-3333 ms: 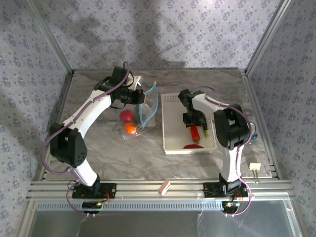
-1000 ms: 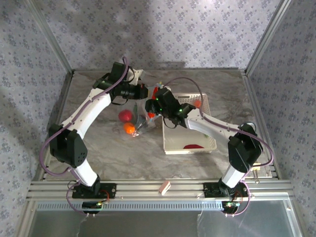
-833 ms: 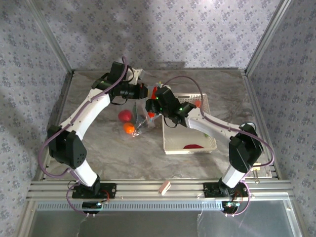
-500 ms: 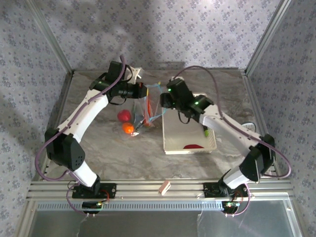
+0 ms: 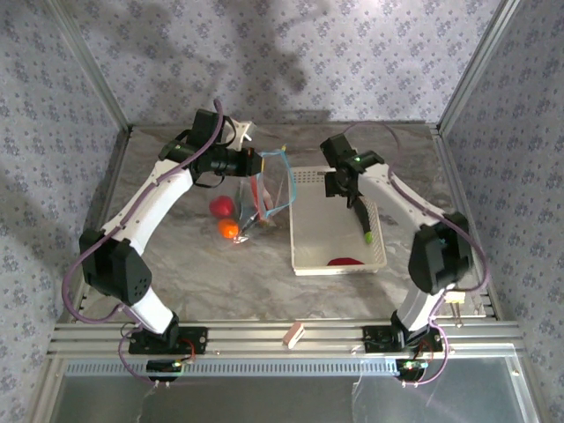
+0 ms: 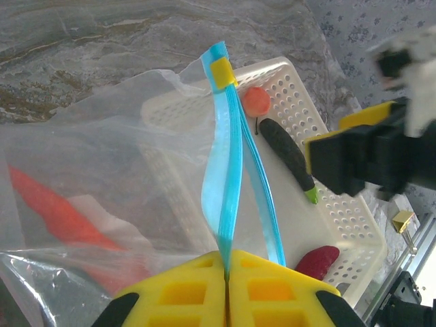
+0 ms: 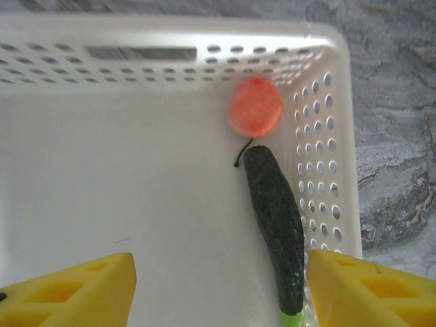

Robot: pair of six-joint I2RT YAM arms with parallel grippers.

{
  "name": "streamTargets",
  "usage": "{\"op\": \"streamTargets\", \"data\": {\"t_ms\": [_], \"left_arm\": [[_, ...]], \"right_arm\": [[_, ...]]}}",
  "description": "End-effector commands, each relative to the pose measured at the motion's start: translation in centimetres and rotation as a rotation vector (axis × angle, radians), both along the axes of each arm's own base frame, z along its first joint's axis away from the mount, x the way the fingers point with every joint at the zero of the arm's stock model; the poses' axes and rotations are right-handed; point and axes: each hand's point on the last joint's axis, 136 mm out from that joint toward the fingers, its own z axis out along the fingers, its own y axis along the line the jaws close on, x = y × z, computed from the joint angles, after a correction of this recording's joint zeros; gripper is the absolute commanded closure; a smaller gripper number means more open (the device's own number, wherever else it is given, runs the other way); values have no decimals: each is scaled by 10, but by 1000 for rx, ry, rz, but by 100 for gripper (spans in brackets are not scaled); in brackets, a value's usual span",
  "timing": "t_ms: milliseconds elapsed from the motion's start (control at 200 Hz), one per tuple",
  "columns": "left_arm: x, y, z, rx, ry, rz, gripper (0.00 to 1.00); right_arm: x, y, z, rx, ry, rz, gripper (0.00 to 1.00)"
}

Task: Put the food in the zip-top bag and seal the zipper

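My left gripper (image 5: 254, 166) (image 6: 226, 259) is shut on the light-blue zipper (image 6: 229, 157), holding the mouth of the clear zip-top bag (image 5: 267, 196) (image 6: 102, 170) up. A red chili (image 6: 53, 206) lies inside the bag. A red tomato (image 5: 223, 205) and an orange (image 5: 232, 229) sit by the bag's lower left. My right gripper (image 5: 345, 182) (image 7: 218, 293) hangs open and holds nothing, over the white basket (image 5: 308, 247) (image 7: 170, 48). Below it lie a long dark vegetable with a green tip (image 7: 276, 218) (image 5: 364, 217), a salmon round piece (image 7: 254, 107) and a dark red slice (image 5: 344, 261) (image 6: 319, 262).
The marble table is boxed in by metal posts and patterned walls. A small tan block (image 5: 292, 334) lies on the front rail and a clip (image 5: 455, 300) at the table's front right corner. The basket's left half is bare.
My right gripper carried the red chili from the basket to the bag, let it go inside, then swung back over the basket, open. The left gripper kept holding the zipper.
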Motion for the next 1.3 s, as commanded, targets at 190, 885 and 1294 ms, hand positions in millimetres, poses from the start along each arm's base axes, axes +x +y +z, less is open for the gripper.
{"op": "streamTargets", "data": {"t_ms": [190, 885, 1294], "left_arm": [[-4, 11, 13, 2, -41, -4, 91], [3, 16, 5, 1, -21, 6, 91], [3, 18, 3, 4, -16, 12, 91]], "right_arm": [[-3, -25, -43, -165, 204, -54, 36], [-7, -35, -105, -117, 350, -92, 35], [-11, -4, -118, -20, 395, -13, 35]]}}
